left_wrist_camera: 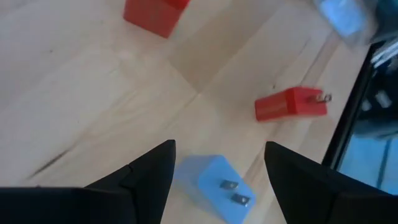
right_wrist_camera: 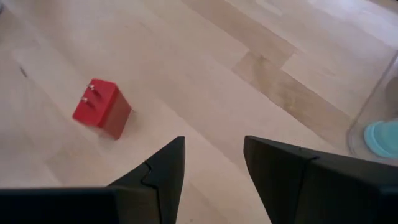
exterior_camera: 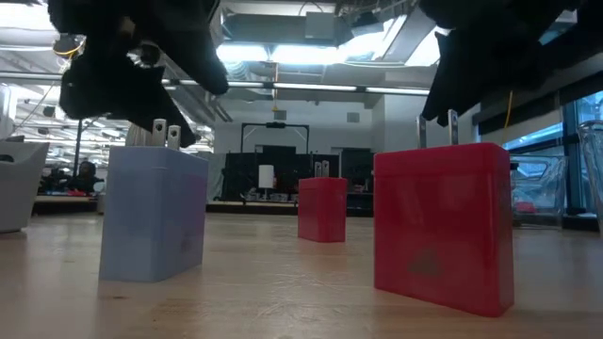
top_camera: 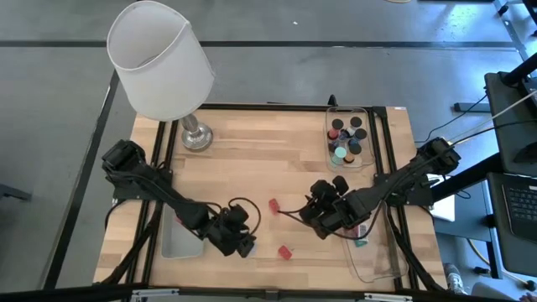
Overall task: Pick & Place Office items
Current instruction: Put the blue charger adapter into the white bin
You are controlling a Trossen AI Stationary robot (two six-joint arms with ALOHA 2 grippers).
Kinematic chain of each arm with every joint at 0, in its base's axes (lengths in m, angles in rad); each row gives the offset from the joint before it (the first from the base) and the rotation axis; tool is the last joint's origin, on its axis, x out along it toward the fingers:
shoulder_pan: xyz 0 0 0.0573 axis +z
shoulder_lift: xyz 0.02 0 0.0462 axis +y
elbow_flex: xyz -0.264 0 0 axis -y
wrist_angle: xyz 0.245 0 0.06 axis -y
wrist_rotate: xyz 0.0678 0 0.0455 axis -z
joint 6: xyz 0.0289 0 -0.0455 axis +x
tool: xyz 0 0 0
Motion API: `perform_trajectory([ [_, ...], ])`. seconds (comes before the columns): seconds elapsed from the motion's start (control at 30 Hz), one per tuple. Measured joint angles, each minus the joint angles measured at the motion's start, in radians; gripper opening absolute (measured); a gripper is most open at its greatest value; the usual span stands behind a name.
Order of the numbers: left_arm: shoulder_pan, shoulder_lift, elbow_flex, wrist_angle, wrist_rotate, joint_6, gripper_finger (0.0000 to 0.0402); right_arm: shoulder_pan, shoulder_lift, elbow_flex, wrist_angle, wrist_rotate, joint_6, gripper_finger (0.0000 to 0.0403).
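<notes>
1. Plugs are what lie loose on the table: small boxy blocks with two metal prongs on one face.
2. The blue plug (left_wrist_camera: 212,186) stands prongs-up, between and just beyond the left gripper (left_wrist_camera: 219,163) fingers, which are spread apart and hold nothing.
3. From above, that gripper (top_camera: 239,237) hovers near the front edge, beside a frosted tray (top_camera: 179,242).
4. One red plug (top_camera: 284,252) sits just right of the left gripper; in the low view it is the big red block (exterior_camera: 443,226) up front, prongs up.
5. Another red plug (top_camera: 273,204) rests nearer mid-table, between the two grippers; the right wrist view shows it (right_wrist_camera: 101,107) tilted on the wood, prongs on its upper face.
6. The right gripper (right_wrist_camera: 212,163) hangs above bare wood, fingers part-way apart and empty.
7. A clear tray (top_camera: 346,138) at the back right holds dark cylinders and one teal cylinder (top_camera: 340,154).
8. Something teal (top_camera: 361,243) lies in the front-right tray, perhaps a flat piece; it is mostly hidden by the arm.
9. The table (top_camera: 252,159) is light plank wood; a lamp (top_camera: 162,60) stands at its back left.
10. Beyond, the low view shows a workshop with ceiling lights and desks.
</notes>
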Motion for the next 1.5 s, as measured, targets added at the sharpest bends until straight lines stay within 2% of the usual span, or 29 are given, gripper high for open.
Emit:
perform_trajectory([
  [0.1,0.001,0.033,0.065,-0.044,0.051,0.104,0.0246,0.019,0.000,0.000,0.001,0.000,0.012,0.0169],
  [0.27,-0.008,0.050,0.140,-0.067,0.188,0.536,0.0244,0.041,0.000,0.000,0.003,0.000,0.032,0.0169],
  [0.37,-0.013,0.046,0.160,-0.069,0.270,0.697,0.0244,0.050,0.000,0.000,0.006,0.000,0.032,0.0169],
  [0.57,-0.037,0.043,0.166,-0.080,0.384,1.130,0.0243,0.063,0.000,0.000,0.008,0.005,0.032,0.0169],
  [0.77,-0.056,0.043,0.163,-0.078,0.343,1.512,0.0242,0.063,0.000,0.000,0.008,0.009,0.032,0.0169],
  [0.93,-0.051,0.043,0.163,-0.084,0.303,1.704,0.0242,0.063,0.000,0.000,0.008,0.003,0.032,0.0169],
  [1.07,-0.028,0.043,0.163,-0.128,0.325,1.832,0.0242,0.063,0.000,0.000,0.008,0.001,0.032,0.0169],
  [1.5,0.084,0.043,0.163,-0.233,0.362,2.089,0.0242,0.063,0.000,0.000,0.009,0.001,0.032,0.0169],
])
